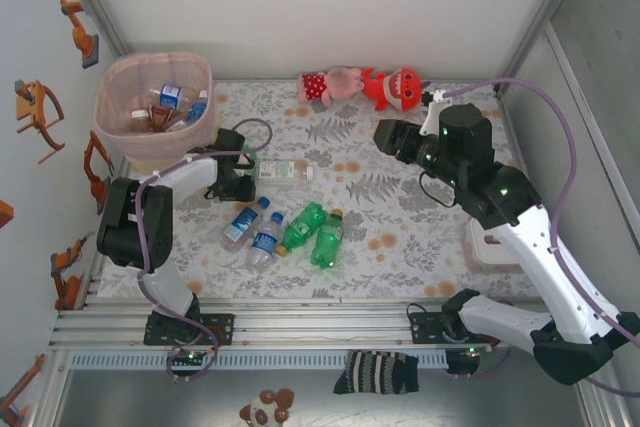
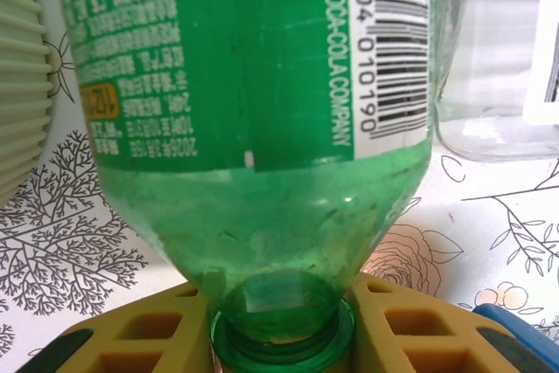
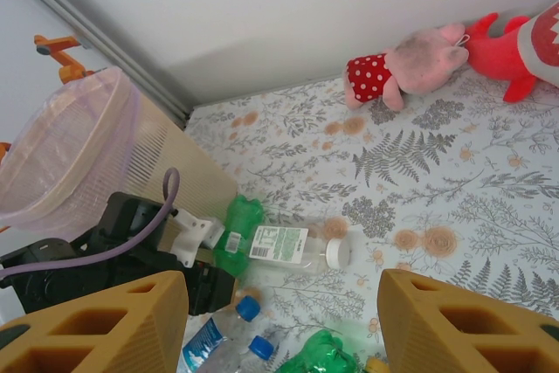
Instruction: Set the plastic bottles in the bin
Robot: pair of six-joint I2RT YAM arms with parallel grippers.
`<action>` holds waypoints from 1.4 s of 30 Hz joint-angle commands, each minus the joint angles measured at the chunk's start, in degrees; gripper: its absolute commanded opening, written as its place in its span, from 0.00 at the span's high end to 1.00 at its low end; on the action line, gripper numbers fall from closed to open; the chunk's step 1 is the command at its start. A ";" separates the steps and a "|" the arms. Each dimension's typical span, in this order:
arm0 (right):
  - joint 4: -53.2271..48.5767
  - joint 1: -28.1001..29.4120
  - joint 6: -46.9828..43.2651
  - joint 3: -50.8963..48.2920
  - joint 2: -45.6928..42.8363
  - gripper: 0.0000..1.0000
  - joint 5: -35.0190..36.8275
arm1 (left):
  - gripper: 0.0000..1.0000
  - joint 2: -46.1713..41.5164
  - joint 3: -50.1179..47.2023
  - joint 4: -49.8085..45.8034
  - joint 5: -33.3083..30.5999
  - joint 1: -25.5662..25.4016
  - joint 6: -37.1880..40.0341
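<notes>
Plastic bottles [image 1: 265, 240]: four lie loose in a cluster on the floral table [image 1: 400, 217] in front of the left arm. Two are clear with blue caps and blue labels, and two are green, lying just beside them. Several more are inside the bin [image 1: 118, 82], which stands at the table's far left corner. A clear bottle with a white cap [image 3: 301, 248] lies on its side near the bin's beige lower wall.

Left gripper [image 2: 281, 347]: closed on the neck of a green bottle [image 2: 262, 128]. The yellow fingers [image 2: 140, 338] press the neck from both sides, and the barcode label faces the wrist camera. In the right wrist view this bottle sits just beside the bin wall and next to the clear bottle. Whether it rests on the table or is raised cannot be determined.

Right gripper [image 3: 281, 321]: fingers well apart with nothing between them, held above the right half of the table, well apart from every bottle.

Other items: a pink plush toy [image 1: 330, 85] and a red plush toy [image 1: 393, 87] lie against the far edge.
</notes>
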 commanded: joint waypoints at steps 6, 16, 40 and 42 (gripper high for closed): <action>-0.32 0.21 -1.03 -0.41 -1.58 0.42 1.10 | 0.69 -7.53 3.07 -4.73 -0.06 0.13 0.44; -0.28 0.22 -1.26 -0.41 -2.36 0.41 1.28 | 0.71 -16.05 11.69 -10.76 3.63 -0.84 0.70; -0.05 0.19 -2.65 1.08 -1.45 0.42 0.49 | 0.66 -18.75 43.56 -28.59 5.76 8.80 9.34; -0.01 0.23 -2.69 1.06 -1.49 0.41 0.49 | 0.66 -18.02 44.68 -29.82 7.29 12.00 9.90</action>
